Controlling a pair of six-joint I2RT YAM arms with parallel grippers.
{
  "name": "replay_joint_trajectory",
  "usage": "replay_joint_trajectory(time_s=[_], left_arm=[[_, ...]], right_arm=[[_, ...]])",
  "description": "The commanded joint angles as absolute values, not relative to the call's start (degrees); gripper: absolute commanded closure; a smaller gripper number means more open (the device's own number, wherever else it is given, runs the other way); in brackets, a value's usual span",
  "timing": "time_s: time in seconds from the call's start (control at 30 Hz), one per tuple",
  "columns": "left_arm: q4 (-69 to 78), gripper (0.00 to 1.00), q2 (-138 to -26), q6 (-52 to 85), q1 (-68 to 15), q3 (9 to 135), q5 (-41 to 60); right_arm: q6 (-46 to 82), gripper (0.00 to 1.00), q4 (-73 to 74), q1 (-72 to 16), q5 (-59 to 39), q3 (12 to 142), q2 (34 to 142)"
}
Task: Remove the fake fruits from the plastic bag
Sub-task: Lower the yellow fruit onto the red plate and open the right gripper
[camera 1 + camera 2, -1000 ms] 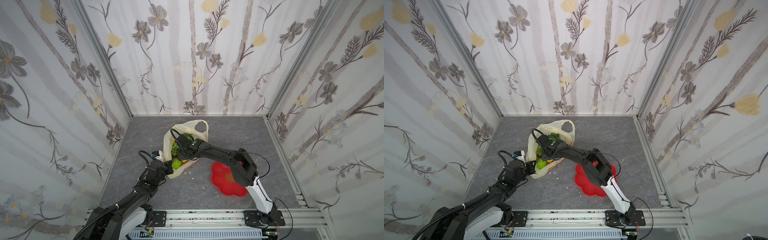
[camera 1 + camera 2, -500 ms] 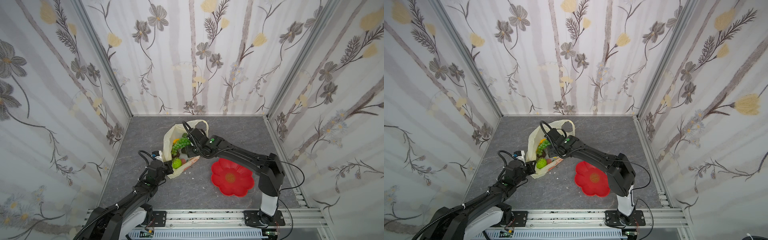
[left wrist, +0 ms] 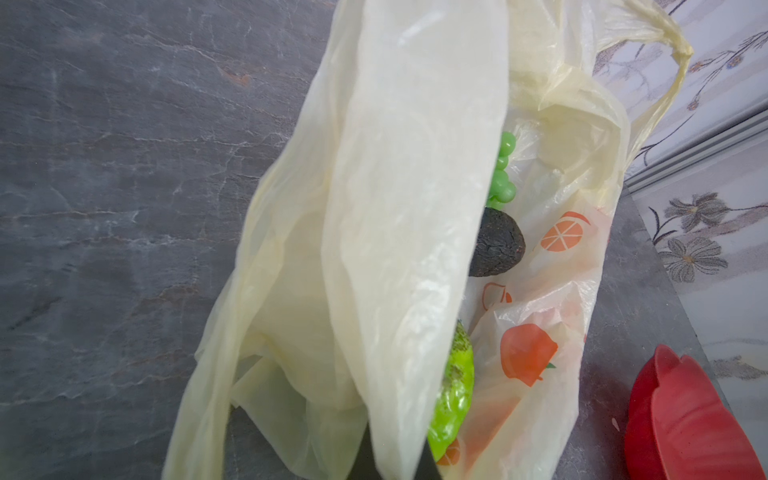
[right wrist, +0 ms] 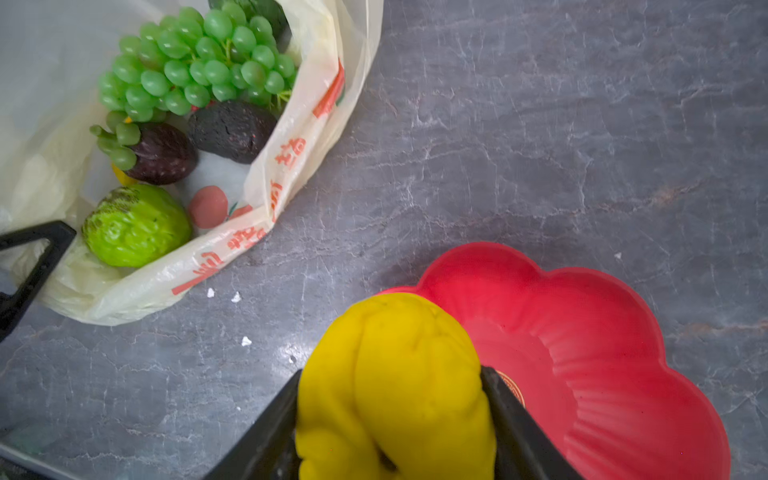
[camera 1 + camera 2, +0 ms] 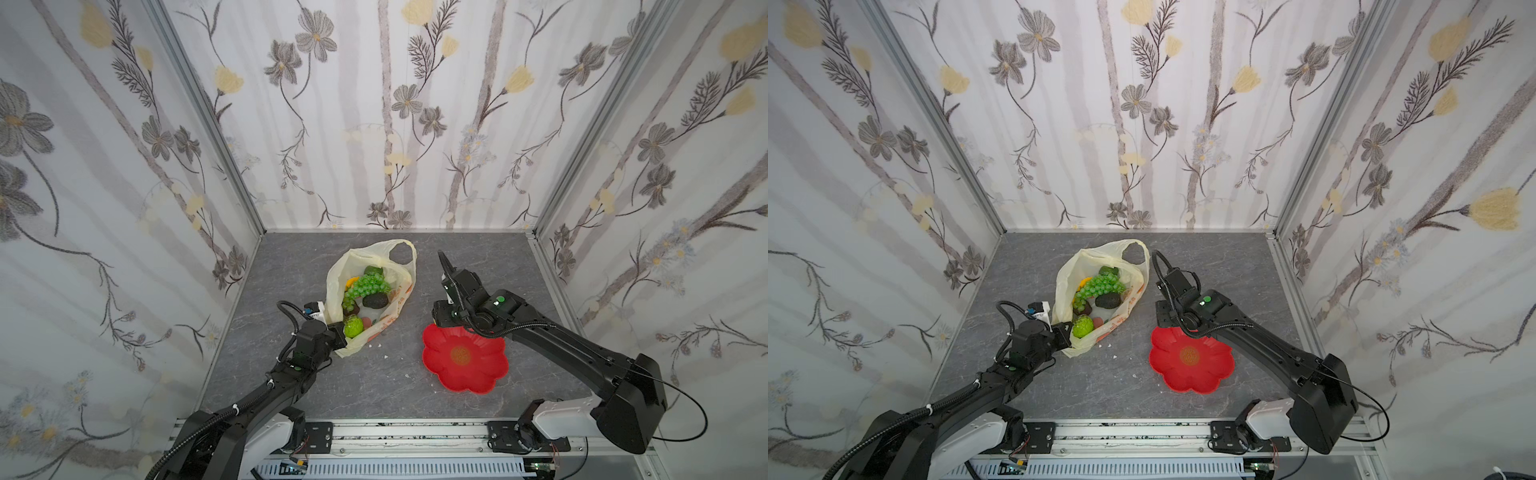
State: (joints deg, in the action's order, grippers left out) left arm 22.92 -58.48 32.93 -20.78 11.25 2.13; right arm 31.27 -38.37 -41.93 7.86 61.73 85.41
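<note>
At 4 o'clock on the table [image 5: 374, 399], nearest the rail, sits the red plate [image 5: 486, 374], nothing in it. My right end effector [image 4: 390, 372] hangs over its 11 o'clock rim, grasping a lobed yellow fruit [image 4: 399, 407] across its width, jaws about half spread. My guess is that it's hollow plastic: light, stiff, with a smooth skin that can slip, so the grooves between lobes are the best seat for the pads. My left end effector [image 5: 340, 333] is clenched on the near corner of the plastic bag [image 5: 357, 266], about 8 o'clock from table centre. The film looks thin, limp and slick and would likely tear if yanked, so pinch it at the hem. Inside the bag, going farther: the bumpy green ball [image 5: 353, 326] just beside my left jaws, then the dark avocado [image 5: 375, 301], then the grape bunch [image 5: 368, 286], with a loop handle [image 5: 386, 249] at the bag's 12 o'clock end. The grapes look floppy, so take them mid-cluster; the avocado is rough and should be an easy hold. The yellow fruit shows only in the right wrist view; both top views hide it under my wrist. That view also shows a dark purple fruit [image 4: 164, 156] with a green stem. The left wrist view is mostly bag film, with slivers of grapes, avocado and ball.
</note>
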Motion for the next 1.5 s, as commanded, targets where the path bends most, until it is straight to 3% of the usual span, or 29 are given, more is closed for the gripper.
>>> replay_joint_trajectory(time_s=[0.0, 0.3, 1.07, 1.47], left_arm=[[25.1, 1.0, -58.7, 32.5, -20.7, 11.6, 1.1], [25.3, 1.0, -58.8, 32.5, -20.8, 11.5, 1.1], [25.3, 1.0, -58.2, 32.3, -20.7, 11.3, 1.1], [25.3, 1.0, -58.2, 32.4, -20.8, 11.3, 1.0]], right_arm=[[33.2, 0.4, -37.3, -41.4, 8.3, 58.2, 83.4], [34.6, 0.41, -31.8, -37.9, 6.1, 48.3, 81.2], [36.3, 0.4, -27.6, -37.6, 7.6, 43.6, 87.4], [36.9, 0.33, -27.6, -37.6, 7.8, 43.6, 87.5]])
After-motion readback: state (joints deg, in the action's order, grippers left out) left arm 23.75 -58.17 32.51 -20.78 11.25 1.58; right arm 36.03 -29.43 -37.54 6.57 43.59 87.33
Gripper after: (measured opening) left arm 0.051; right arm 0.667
